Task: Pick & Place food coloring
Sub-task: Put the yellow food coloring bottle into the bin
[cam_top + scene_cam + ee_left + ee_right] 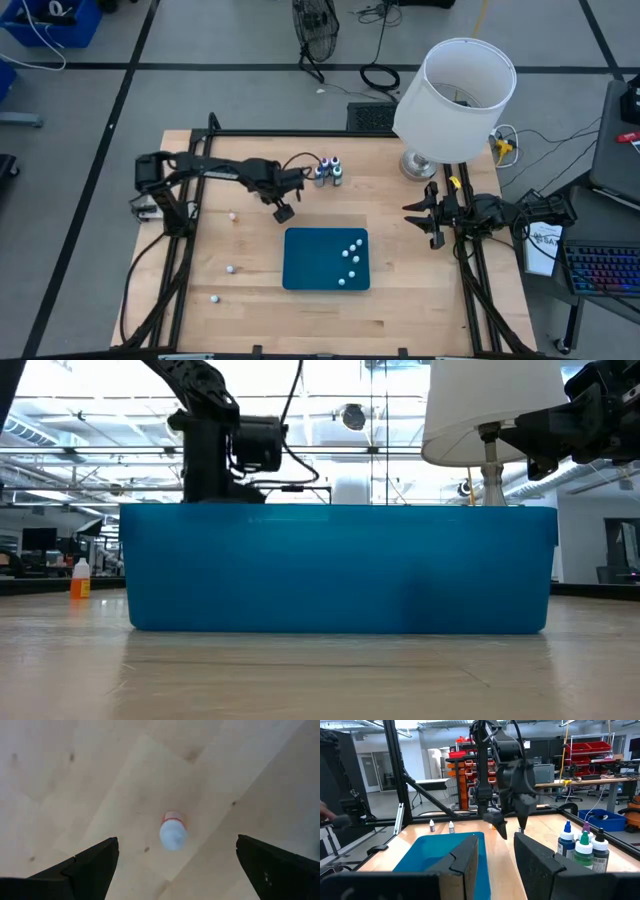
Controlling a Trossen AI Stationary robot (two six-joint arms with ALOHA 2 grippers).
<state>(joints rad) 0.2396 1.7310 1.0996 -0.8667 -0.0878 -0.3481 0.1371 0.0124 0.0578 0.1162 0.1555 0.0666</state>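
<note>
Three small food coloring bottles [231,215] stand loose near the table's [420,300] left edge, the left gripper [283,212] hovers wide open, six bottles sit in the teal tray [305,262], right gripper [432,215] narrowly parted.

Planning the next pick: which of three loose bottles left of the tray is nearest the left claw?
The rearmost bottle, level with the left claw; the other two sit farther forward.
</note>
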